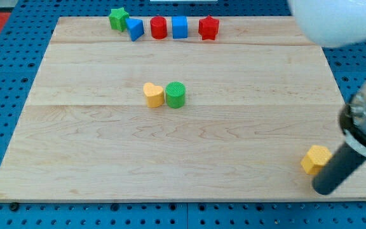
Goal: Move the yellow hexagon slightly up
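Camera view: tip beside the yellow hexagon

My tip point(326, 189) rests on the tabletop point(170, 152) at the near right corner, close beside the yellow hexagon point(314, 159) at its near-right side. No gripper is fitted, only the rod.

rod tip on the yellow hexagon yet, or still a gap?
Cannot tell. In the camera view my tip sits at the lower right of the yellow hexagon, and the rod overlaps the block's right edge, hiding any contact or gap.
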